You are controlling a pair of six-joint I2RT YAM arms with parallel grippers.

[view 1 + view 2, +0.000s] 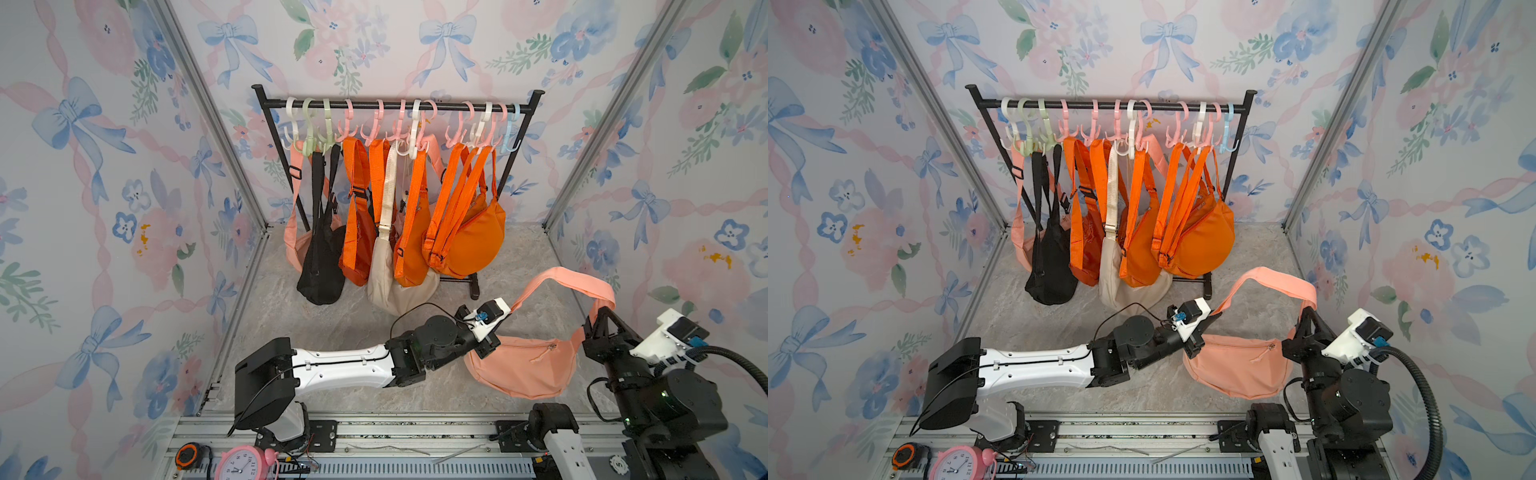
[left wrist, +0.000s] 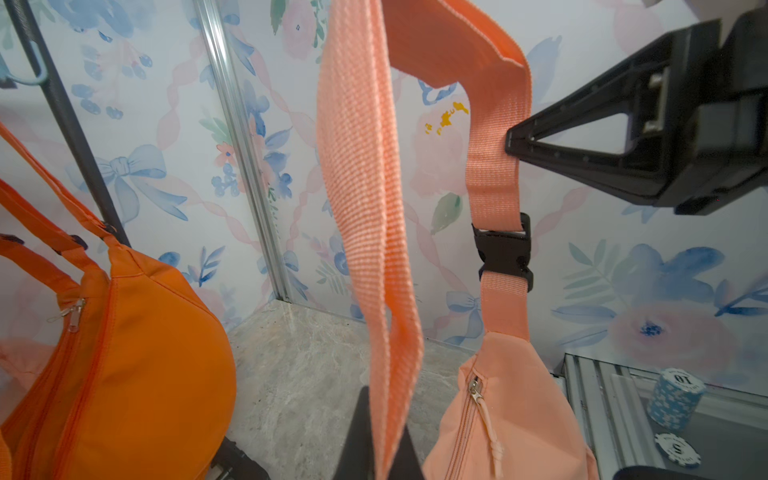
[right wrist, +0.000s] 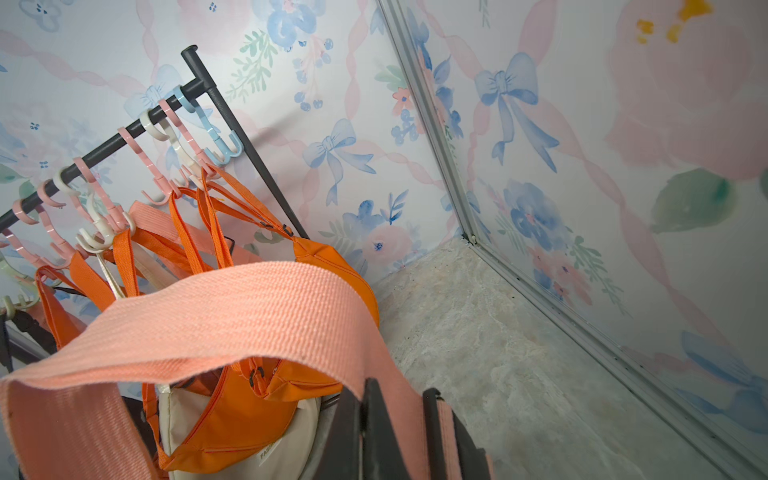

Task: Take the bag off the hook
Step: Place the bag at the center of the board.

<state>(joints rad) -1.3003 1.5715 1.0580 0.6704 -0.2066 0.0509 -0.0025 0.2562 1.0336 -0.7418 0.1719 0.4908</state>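
left end effector (image 1: 492, 347): fingertips hidden behind peach bag (image 1: 523, 370) in both top views; left wrist view cuts the fingers at the frame edge, and the strap (image 2: 365, 208) covers the gap.
right end effector (image 3: 401, 432): fingers cut by frame edge in right wrist view.
cream bag (image 1: 384, 270): centre frame, mostly behind orange bags (image 1: 473, 245); printed label (image 3: 268, 452) half covered, unreadable.
rack (image 1: 395, 106): base largely hidden by hanging bags.
pink clock (image 1: 243, 463): lower left, cut by bottom edge.

Bare floor (image 1: 523, 249) separates the pink bag (image 1: 528, 365) from the crowded rack (image 1: 449, 107).
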